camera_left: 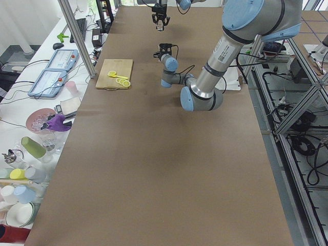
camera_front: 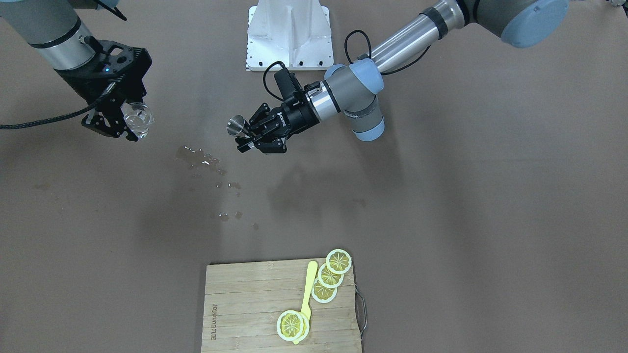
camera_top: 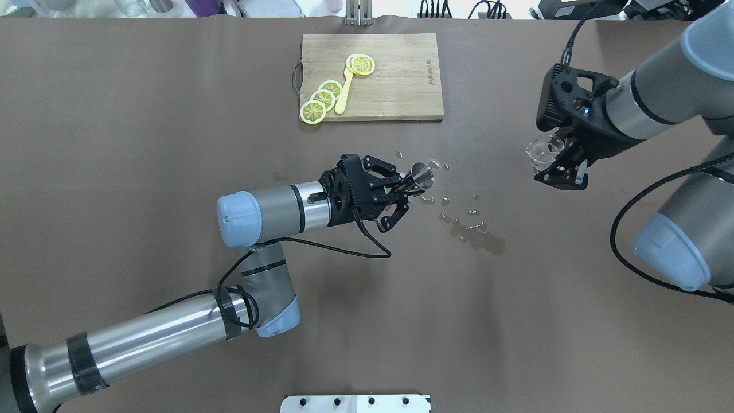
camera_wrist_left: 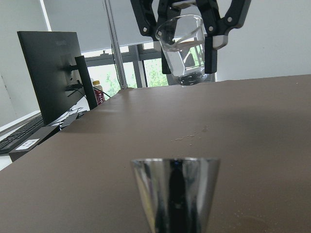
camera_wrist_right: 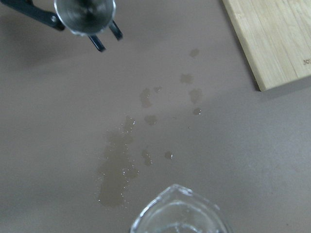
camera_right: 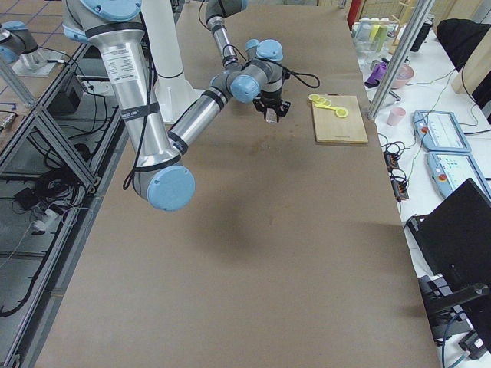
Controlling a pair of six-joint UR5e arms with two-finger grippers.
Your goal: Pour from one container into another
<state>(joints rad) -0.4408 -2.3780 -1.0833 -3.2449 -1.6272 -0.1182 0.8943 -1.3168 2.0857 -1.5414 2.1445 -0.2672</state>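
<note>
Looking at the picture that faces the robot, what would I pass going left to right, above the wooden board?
First the small clear glass cup → wet spill → small grey metal hourglass-shaped jigger → black left gripper holding it → blue-capped arm joint.

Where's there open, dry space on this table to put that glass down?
The table is bare beside the cutting board on the left arm's side, and between the wet patch and the robot's base plate. The middle is crowded: drops lie near the metal measuring cup in the left pincer, and lemon slices and a spoon fill part of the board.
</note>
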